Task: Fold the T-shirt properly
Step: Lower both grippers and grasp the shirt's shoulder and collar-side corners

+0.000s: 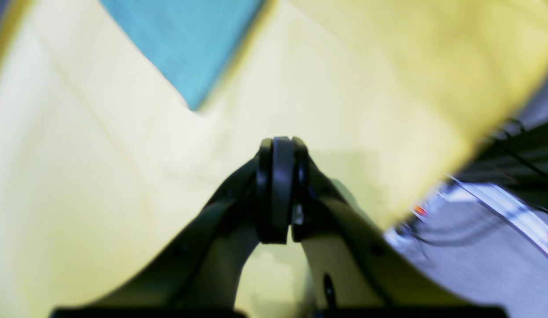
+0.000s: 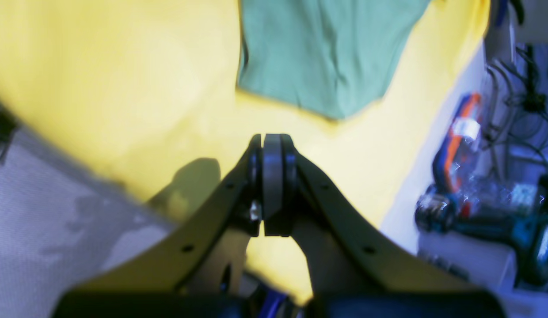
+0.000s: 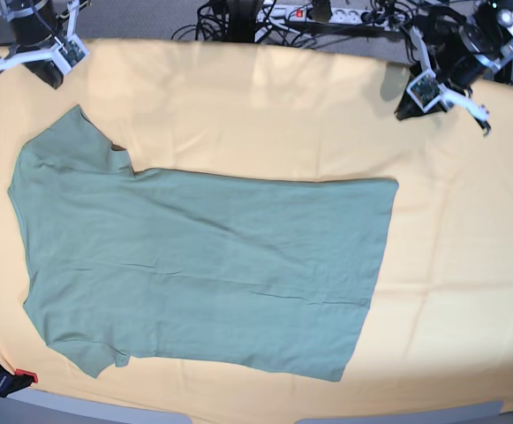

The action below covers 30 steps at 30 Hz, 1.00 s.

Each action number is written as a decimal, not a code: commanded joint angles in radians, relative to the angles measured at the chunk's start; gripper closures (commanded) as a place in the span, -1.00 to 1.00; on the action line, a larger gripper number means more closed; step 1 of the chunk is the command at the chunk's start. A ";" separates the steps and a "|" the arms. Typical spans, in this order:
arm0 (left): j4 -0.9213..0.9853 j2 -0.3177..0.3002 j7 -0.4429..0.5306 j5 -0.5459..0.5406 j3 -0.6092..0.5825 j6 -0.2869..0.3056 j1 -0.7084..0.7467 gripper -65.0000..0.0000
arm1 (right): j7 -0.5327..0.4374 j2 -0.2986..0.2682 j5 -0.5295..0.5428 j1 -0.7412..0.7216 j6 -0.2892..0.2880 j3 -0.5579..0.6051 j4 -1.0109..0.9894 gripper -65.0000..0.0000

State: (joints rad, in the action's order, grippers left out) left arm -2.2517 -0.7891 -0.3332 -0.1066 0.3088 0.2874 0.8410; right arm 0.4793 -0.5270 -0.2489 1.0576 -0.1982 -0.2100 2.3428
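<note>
Through my left wrist camera I am seeing my left gripper (image 1: pixel 277 145) with its pads pressed together, pinching nothing, hanging over the yellow cloth (image 1: pixel 101 145). One corner of the T-shirt (image 1: pixel 185 39) is showing at the top, looking blue-tinted in the blur; the cloth's edge is running down the right side toward the floor.

Through my right wrist camera my right gripper (image 2: pixel 272 141) is also clamped on nothing, above yellow cloth, with one green sleeve ahead of it. A plastic bottle (image 2: pixel 459 145) is lying off the table; its label is too blurred to read.

In the base view one T-shirt (image 3: pixel 203 265) is lying flat, spread across the middle and that view's left, collar end leftward. Both grippers are sitting at the far corners, well apart from it, leaving open cloth around the hem.
</note>
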 commanded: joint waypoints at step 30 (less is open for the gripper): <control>0.559 -0.269 0.357 0.257 -0.838 0.200 -1.047 -0.08 | -0.016 -0.005 0.259 -0.238 -0.173 -0.027 -0.044 0.06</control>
State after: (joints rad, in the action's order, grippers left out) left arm -1.6806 -1.0420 0.0010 0.1616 -0.5426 0.5011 -0.1886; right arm 0.4793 -0.5194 0.0097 0.8150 -0.3813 -0.2298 2.2837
